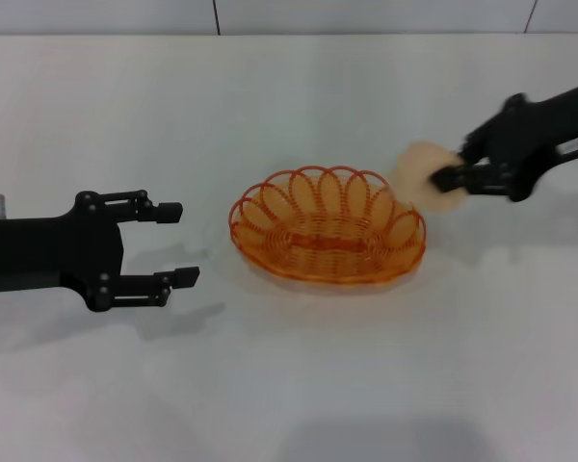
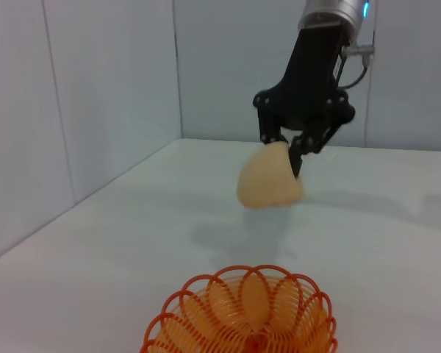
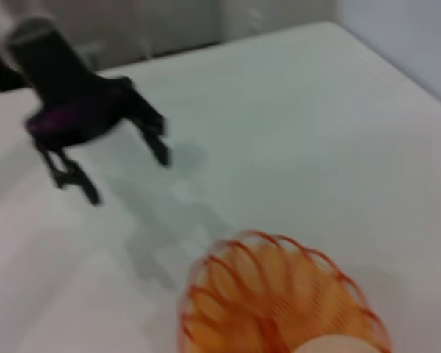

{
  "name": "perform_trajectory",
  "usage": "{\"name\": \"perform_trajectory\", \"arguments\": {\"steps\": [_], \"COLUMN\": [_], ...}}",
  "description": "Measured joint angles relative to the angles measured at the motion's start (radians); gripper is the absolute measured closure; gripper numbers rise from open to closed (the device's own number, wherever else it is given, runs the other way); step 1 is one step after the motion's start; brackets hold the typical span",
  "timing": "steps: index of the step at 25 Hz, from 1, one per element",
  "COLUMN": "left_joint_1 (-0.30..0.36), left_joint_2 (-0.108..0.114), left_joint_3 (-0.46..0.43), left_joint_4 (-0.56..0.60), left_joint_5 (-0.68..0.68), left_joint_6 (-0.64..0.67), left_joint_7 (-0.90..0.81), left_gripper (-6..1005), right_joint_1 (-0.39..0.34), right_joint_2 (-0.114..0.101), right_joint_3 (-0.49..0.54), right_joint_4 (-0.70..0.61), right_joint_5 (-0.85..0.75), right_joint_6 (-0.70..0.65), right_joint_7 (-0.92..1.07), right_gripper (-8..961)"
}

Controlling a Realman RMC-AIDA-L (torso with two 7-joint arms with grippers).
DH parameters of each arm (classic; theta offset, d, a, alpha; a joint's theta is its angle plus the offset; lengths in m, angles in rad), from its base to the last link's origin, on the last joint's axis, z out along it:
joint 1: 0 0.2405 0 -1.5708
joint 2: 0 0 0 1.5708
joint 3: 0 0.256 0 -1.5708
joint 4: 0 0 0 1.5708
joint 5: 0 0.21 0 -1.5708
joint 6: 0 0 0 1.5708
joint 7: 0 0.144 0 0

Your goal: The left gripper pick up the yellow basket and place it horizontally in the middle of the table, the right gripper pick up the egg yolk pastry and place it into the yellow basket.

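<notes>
The yellow basket (image 1: 328,227) lies flat and empty in the middle of the white table (image 1: 289,385); it also shows in the left wrist view (image 2: 246,316) and the right wrist view (image 3: 279,298). My right gripper (image 1: 443,179) is shut on the egg yolk pastry (image 1: 426,175) and holds it in the air just beyond the basket's right rim. The left wrist view shows that gripper (image 2: 294,151) holding the pastry (image 2: 270,180) above the table. My left gripper (image 1: 178,243) is open and empty, left of the basket and apart from it; it also shows in the right wrist view (image 3: 125,173).
The table's far edge meets a white wall (image 1: 289,14). Bare tabletop lies in front of the basket and to both sides.
</notes>
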Motion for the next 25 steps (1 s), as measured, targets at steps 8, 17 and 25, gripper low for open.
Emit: {"name": "perform_trajectory", "arguments": {"steps": [8,17,25], "left_joint_1": [0.017,0.036,0.038], "left_joint_2": [-0.001,-0.007,-0.001], "left_joint_3": [0.000,0.000,-0.005], "left_joint_4": [0.026,0.041,0.041], "left_joint_5": [0.005,0.008,0.008], "left_joint_6": [0.013,0.019,0.018], "left_joint_7": [-0.008,-0.007,-0.006], "left_gripper": [258,257,257], "right_joint_1": [0.008,0.025,-0.009], "right_joint_2": [0.006,0.007,0.001], "right_joint_3": [-0.212,-0.314,-0.309], "right_joint_4": [0.078,0.150,0.147], "right_joint_5": [0.094,0.156,0.169], "right_joint_6": [0.194,0.329,0.340], "right_joint_7": [-0.018,-0.025,-0.059], "right_gripper": [857,826,418]}}
